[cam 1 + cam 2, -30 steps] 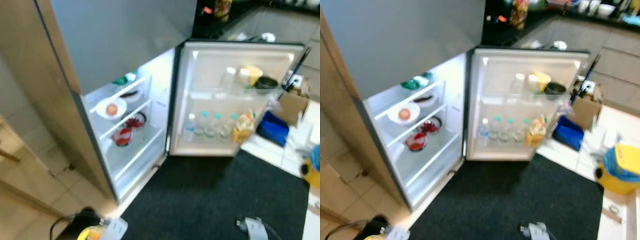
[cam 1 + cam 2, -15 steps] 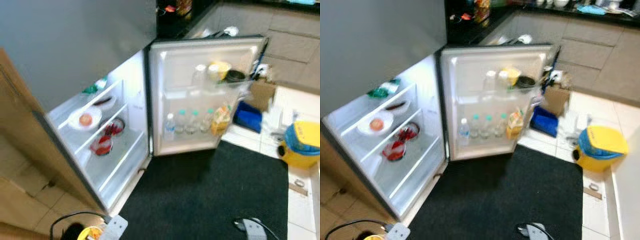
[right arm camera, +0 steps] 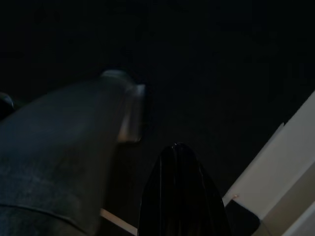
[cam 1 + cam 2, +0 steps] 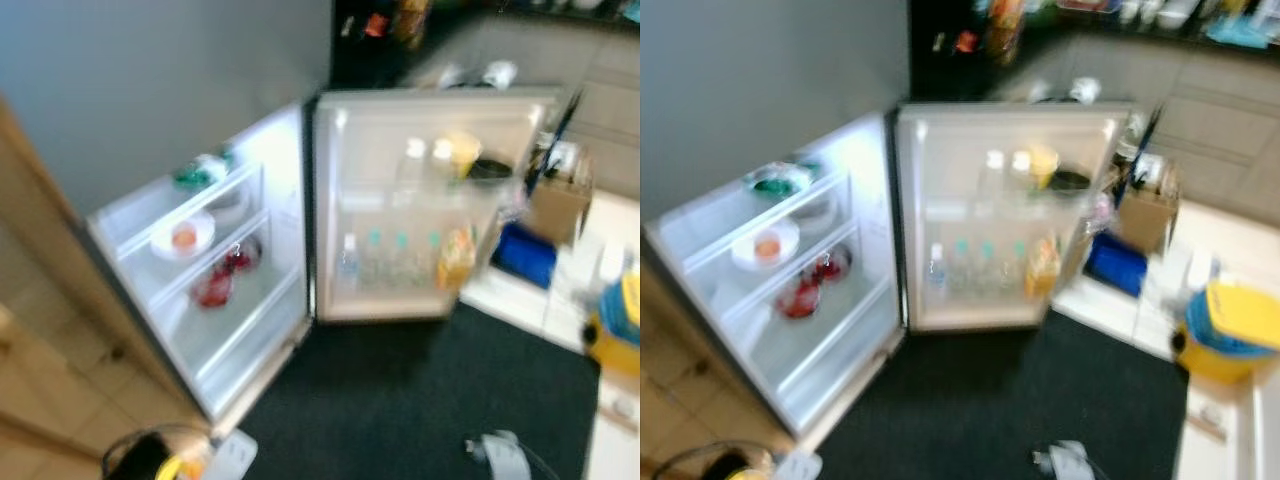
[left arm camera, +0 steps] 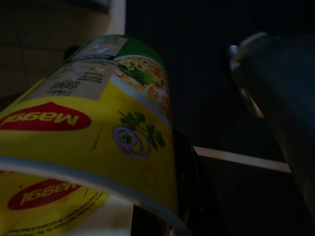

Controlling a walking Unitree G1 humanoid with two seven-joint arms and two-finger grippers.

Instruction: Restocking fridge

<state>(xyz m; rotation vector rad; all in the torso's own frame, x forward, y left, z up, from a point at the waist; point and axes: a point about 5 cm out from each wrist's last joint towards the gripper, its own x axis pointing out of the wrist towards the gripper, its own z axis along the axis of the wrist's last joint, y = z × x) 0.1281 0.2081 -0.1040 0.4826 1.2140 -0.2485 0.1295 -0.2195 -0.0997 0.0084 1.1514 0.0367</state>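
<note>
Left wrist view gives you what the head cameras barely catch: a yellow-and-green Maggi noodle cup (image 5: pixel 93 132) sits right against the left gripper (image 5: pixel 167 196), one black finger (image 5: pixel 189 182) pressed along its side, so you can take that pincer as closed on the cup. In the left eye view the same cup is just a yellow smudge (image 4: pixel 170 466) at the bottom edge, low on the robot's left, well short of the fridge.

The head views, blurred, show you the open grey fridge (image 4: pixel 200 120) with its lit white shelves (image 4: pixel 215 300). On those sit a white plate with something orange (image 4: pixel 182 237) and red-filled bowls (image 4: pixel 215 285). The swung-out door (image 4: pixel 430 200) holds a row of clear bottles with teal caps (image 4: pixel 390 262) and a yellow packet (image 4: pixel 455 258). A black mat (image 4: pixel 420 390) lies before it.

Right wrist view is very dark: you see one black finger (image 3: pixel 179 196) of the right gripper over the mat, and you cannot tell whether that pincer is open or closed.
</note>
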